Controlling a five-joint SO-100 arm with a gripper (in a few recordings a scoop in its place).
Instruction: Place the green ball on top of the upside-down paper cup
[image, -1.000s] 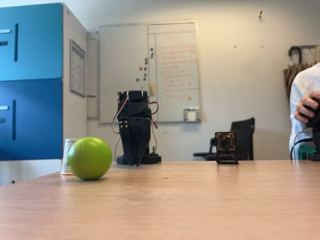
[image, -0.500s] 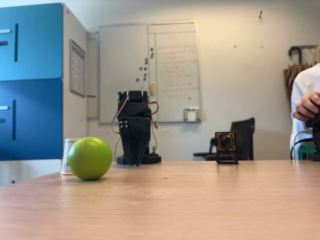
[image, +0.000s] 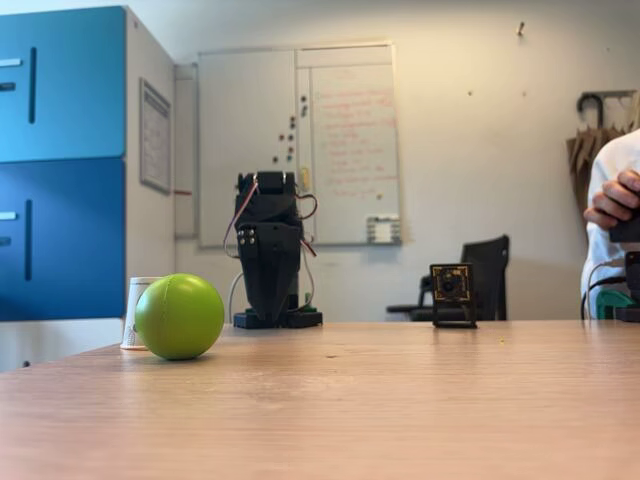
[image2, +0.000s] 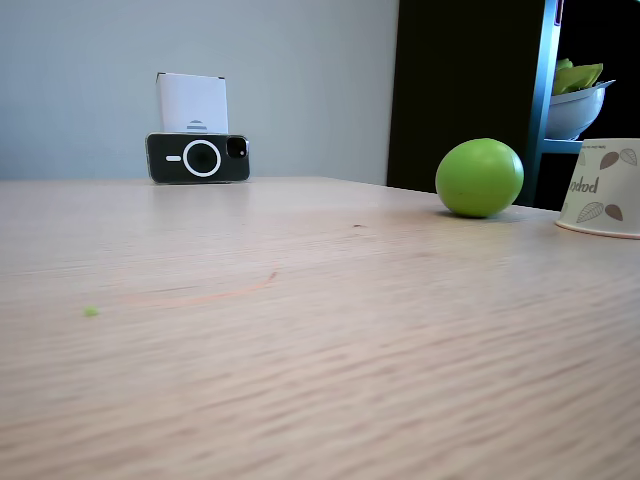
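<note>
Jaws pointing down, seemingly pressed together, well apart from green ball; smooth, likely slippery; best gripped across widest girth.

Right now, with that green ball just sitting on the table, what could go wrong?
The green ball is round and rests loose on the table, so a nudge from the claw could probably send it rolling. The paper cup stands close by and looks light, so a bump might tip it. The ball also looks wider than the cup, so it may roll off.
</note>
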